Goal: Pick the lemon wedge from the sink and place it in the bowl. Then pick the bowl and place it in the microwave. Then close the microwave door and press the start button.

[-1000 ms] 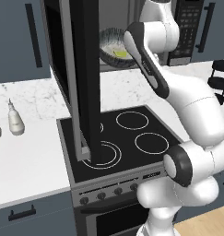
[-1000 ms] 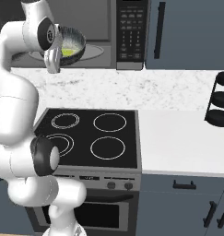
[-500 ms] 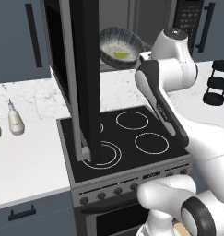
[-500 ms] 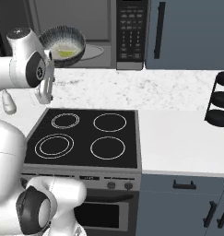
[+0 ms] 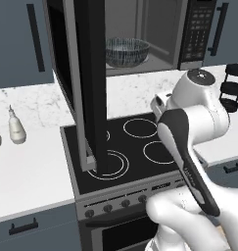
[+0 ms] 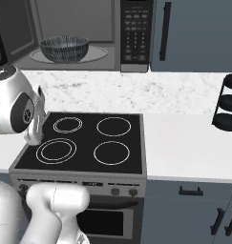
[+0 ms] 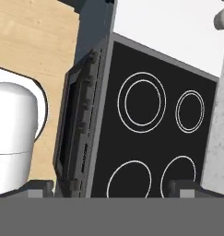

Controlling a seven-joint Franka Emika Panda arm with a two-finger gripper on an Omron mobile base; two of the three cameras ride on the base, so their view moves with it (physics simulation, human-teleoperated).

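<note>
The bowl [image 5: 126,51] [image 6: 65,48], dark and streaked outside, sits upright inside the open microwave [image 5: 154,34] [image 6: 103,33]. The lemon wedge is hidden from these angles and the sink is out of view. The microwave door [image 5: 88,83] stands swung out toward me, edge-on, over the stove's left side. Its keypad [image 5: 199,29] [image 6: 134,28] is on the right. My gripper [image 7: 111,188] hangs over the stovetop, well clear of the bowl, pointing down. It is open, its fingertips [image 7: 39,186] far apart with nothing between them.
The black four-ring stovetop [image 5: 140,142] [image 6: 89,140] [image 7: 155,120] lies below the microwave, with the oven front [image 7: 79,124] beneath it. A small white dispenser [image 5: 15,126] stands on the left counter. A black tiered rack [image 5: 233,83] [image 6: 227,102] stands on the right counter.
The arm has pulled back out of the microwave and folded down over the stove. The bowl, tilted a moment ago, now rests upright on the microwave floor.
</note>
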